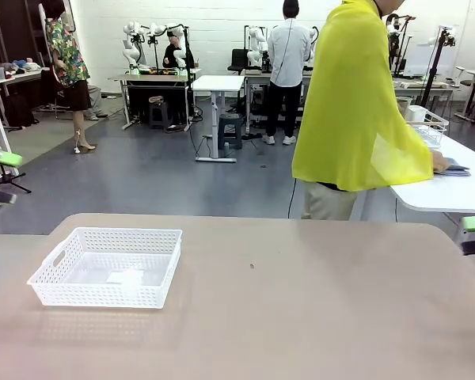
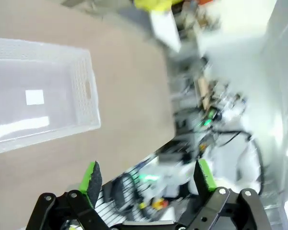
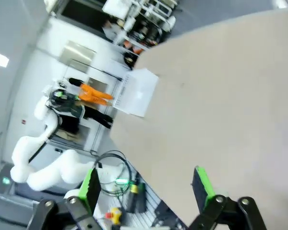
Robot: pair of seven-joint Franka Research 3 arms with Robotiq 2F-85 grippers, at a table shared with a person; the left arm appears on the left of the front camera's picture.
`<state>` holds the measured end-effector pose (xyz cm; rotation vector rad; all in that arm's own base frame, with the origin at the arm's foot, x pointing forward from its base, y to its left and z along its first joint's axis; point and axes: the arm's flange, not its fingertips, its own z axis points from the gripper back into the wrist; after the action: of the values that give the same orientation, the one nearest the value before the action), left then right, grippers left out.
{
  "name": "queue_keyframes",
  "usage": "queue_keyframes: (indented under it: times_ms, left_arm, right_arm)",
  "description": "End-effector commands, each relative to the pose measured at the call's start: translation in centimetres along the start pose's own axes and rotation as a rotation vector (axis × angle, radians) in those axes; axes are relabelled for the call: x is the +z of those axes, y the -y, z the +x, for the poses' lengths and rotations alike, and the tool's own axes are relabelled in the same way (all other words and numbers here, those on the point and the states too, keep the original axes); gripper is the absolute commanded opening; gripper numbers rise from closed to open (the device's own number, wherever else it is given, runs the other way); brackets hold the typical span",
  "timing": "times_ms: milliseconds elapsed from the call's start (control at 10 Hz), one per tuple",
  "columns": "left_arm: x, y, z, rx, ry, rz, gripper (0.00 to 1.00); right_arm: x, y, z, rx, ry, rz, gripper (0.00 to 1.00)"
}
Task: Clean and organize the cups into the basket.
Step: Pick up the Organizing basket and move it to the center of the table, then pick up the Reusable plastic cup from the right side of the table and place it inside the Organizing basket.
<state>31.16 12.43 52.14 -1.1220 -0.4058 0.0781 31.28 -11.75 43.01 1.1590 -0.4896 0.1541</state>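
The cups are out of view. The basket [image 1: 127, 232], white with lattice walls, sits empty on the left part of the beige table [image 1: 301, 301]. In the left wrist view, my left gripper [image 2: 148, 176] hangs open above the table's near edge, with the basket [image 2: 84, 86] ahead at the upper left. My right gripper [image 3: 146, 184] is open too, high over the table's edge, and nothing is between its green pads. From there the basket [image 3: 139, 91] is out of view.
A person in a yellow top [image 1: 356, 103] stands at the far right side, turned toward a white side table [image 1: 451, 194]. Their hand rests on a dark folded cloth [image 1: 453, 166] there. A wire-framed crate [image 1: 427, 123] stands on that side table.
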Motion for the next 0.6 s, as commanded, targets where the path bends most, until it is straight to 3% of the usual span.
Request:
queue_keyframes:
  times_ms: [0, 500]
  left_arm:
    - [2.0, -2.2, 0.9, 0.07, 0.043, -0.045, 1.0]
    - [9.4, -9.1, -0.5, 0.151, 0.051, -0.026, 1.0]
  right_arm:
    - [3.8, 2.5, 0.6, -0.077, 0.012, 0.025, 1.0]
    - [13.8, 1.4, -2.9, -0.111, 0.002, -0.05, 1.0]
